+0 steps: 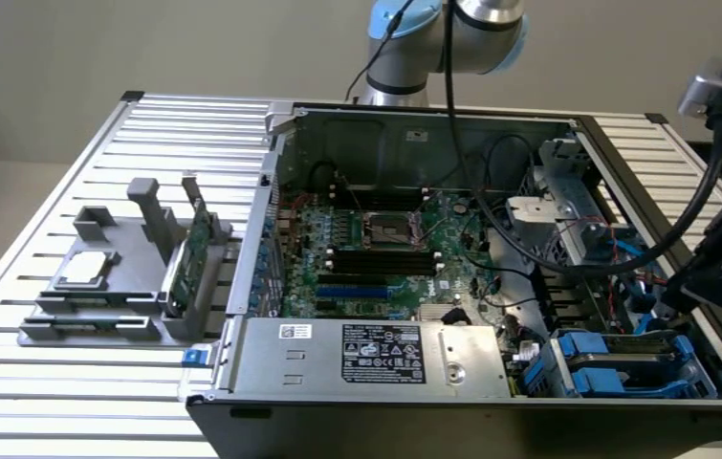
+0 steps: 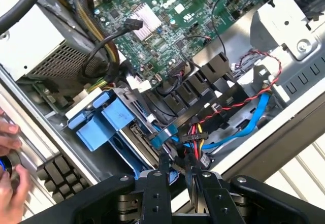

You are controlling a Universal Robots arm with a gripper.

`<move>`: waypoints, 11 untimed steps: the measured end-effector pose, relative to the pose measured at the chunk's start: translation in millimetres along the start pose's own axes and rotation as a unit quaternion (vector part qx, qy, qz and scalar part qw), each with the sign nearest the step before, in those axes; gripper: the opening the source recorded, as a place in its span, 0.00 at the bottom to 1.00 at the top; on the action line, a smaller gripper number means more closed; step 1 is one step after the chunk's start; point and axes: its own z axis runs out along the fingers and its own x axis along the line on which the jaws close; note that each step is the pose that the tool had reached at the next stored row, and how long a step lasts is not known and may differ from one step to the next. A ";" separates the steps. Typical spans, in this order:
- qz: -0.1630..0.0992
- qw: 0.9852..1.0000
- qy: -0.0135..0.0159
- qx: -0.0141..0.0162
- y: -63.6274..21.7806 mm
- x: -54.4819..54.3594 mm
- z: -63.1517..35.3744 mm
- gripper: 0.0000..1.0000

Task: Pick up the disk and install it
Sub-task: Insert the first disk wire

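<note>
blue-railed disk (image 1: pixel 626 365) lies in the drive bay at the front corner of the open computer case (image 1: pixel 399 122), on the exterior view's right, beside the power supply (image 1: pixel 374 354). gripper (image 2: pixel 177 163) hangs near that bay, over red and blue cables (image 2: pixel 254 118). its fingers stand narrow with a slim gap, most likely a cable gripped. person's hand (image 2: pixel 9 148) at the case edge. grey fixture (image 1: pixel 93 308) outside the case carries a silver chip (image 1: pixel 88 270) and a green card (image 1: pixel 192 253).
</note>
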 end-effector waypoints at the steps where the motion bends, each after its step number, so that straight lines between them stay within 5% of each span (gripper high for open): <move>1: 0.009 1.000 0.000 0.000 0.0 0.0 0.0 0.27; 6: 0.053 0.999 -0.001 0.001 0.0 0.0 0.1 0.27; 11: 0.098 0.995 -0.002 0.002 0.0 0.0 -0.1 0.27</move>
